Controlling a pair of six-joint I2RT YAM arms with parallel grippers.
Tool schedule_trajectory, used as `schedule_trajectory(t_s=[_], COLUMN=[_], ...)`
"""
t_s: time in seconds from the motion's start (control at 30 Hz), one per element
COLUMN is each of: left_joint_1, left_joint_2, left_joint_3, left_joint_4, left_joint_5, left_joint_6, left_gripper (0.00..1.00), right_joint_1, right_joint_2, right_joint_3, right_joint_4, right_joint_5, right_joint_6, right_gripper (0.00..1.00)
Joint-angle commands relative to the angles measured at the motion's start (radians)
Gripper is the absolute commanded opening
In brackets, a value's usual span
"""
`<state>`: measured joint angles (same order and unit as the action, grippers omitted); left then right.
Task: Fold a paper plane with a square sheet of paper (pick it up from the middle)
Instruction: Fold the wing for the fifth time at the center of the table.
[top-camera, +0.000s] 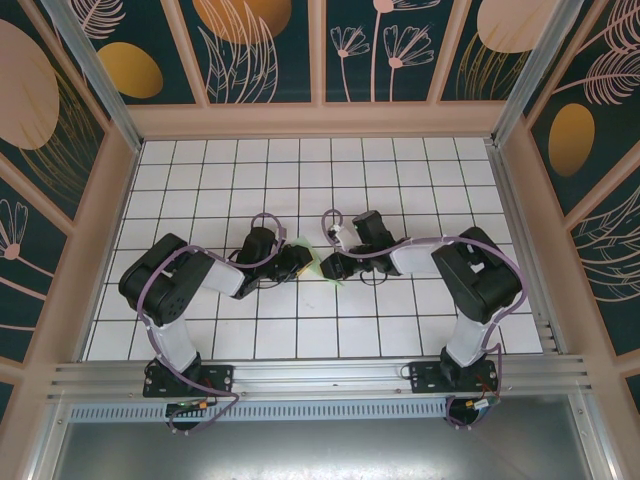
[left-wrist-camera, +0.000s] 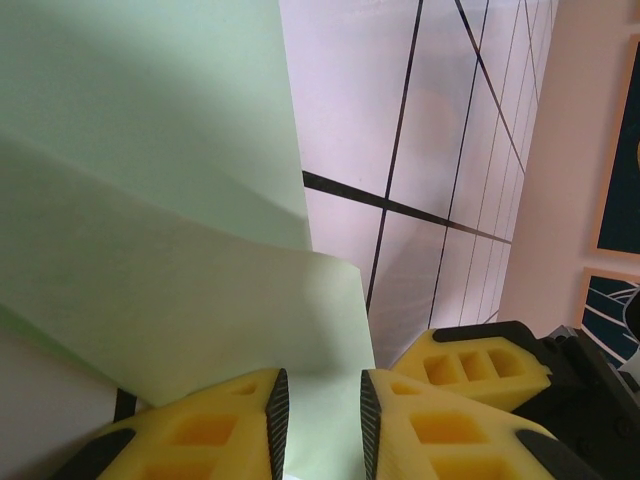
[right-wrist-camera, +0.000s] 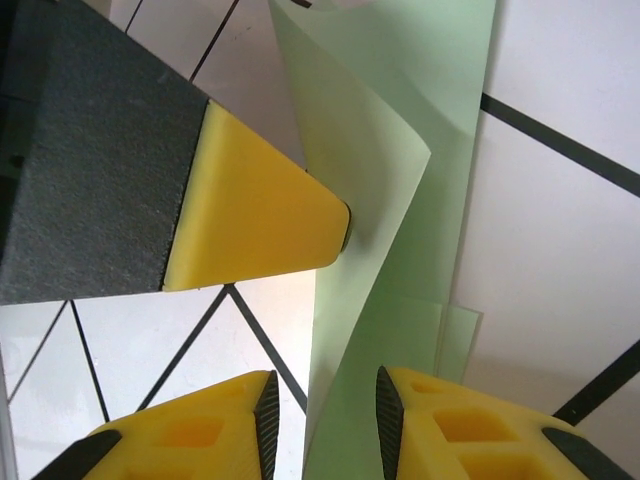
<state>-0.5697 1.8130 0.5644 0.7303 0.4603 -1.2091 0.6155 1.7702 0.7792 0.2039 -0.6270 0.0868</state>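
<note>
The paper (left-wrist-camera: 150, 200) is plain pale mint-green, the table (top-camera: 300, 170) white with black gridlines, the walls (top-camera: 400, 70) teal with peach leaves

From overhead, the square sheet of paper (top-camera: 313, 265) is mostly hidden, just a green sliver between the left gripper (top-camera: 300, 262) and the right gripper (top-camera: 330, 266). Its folds are too small to make out.
</note>
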Motion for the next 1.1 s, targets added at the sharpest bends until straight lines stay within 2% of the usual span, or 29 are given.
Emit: schedule_trajectory(t_s=[0.0,0.57,0.73,0.87,0.97,1.07], left_joint_1=[-0.006,-0.006,-0.005,0.0,0.015,0.023], left_joint_2=[0.043,0.042,0.035,0.001,-0.08,-0.183], left_joint_3=[0.008,0.015,0.017,0.028,0.022,0.006], left_joint_4=[-0.08,-0.092,-0.096,-0.104,-0.108,-0.131], left_joint_5=[-0.046,-0.04,-0.034,-0.025,-0.034,-0.07], left_joint_6=[0.008,0.005,0.005,0.02,0.055,0.095], left_gripper=[0.29,0.29,0.29,0.29,0.33,0.38], right_joint_1=[0.014,0.062,0.065,0.065,0.06,0.048], right_joint_2=[-0.001,0.035,0.033,0.032,0.022,0.007], right_joint_3=[0.023,0.028,0.035,0.035,0.026,0.01], right_joint_4=[-0.023,-0.031,-0.034,-0.032,-0.014,0.017], right_joint_5=[0.021,0.115,0.141,0.125,0.073,0.016], right_joint_6=[-0.061,-0.134,-0.133,-0.129,-0.107,-0.067], right_gripper=[0.34,0.28,0.21,0.09,0.01,0.0])
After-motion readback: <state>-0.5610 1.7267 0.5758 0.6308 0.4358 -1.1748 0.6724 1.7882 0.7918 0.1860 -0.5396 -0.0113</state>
